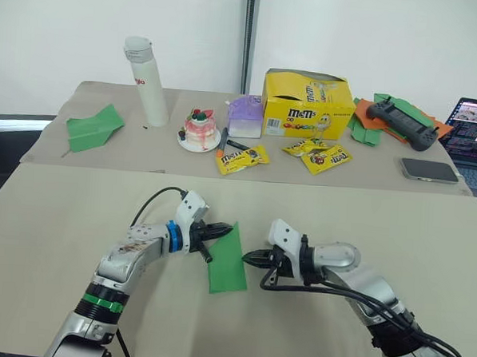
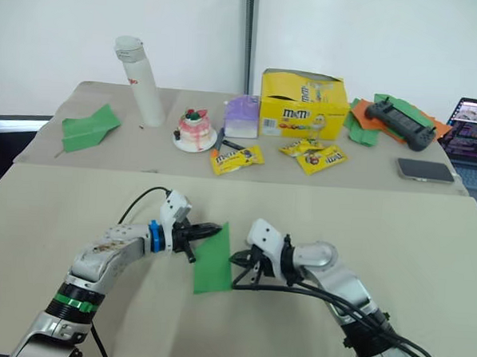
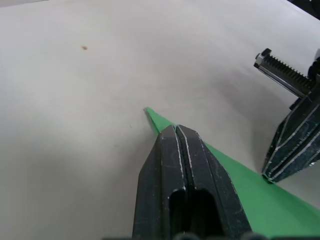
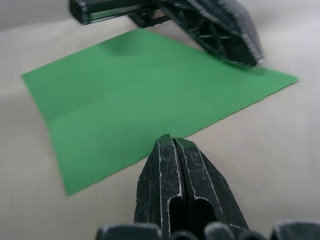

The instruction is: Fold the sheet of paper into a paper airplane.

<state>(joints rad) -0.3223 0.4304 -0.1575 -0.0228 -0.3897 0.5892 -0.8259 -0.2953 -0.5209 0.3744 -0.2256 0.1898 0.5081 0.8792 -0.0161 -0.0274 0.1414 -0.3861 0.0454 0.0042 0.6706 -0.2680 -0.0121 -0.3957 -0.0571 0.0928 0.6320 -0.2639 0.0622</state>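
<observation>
Several sheets of paper [image 1: 227, 262], one bottle [image 1: 146, 81], three candy packets [image 1: 242, 158], one phone [image 1: 428, 169].

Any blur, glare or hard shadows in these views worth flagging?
Head views: even light, soft shadows, no glare on the sheet of paper. Right wrist view: the left gripper across the sheet is blurred. Left wrist view: the right gripper looks sharp, its shadow faint.
</observation>
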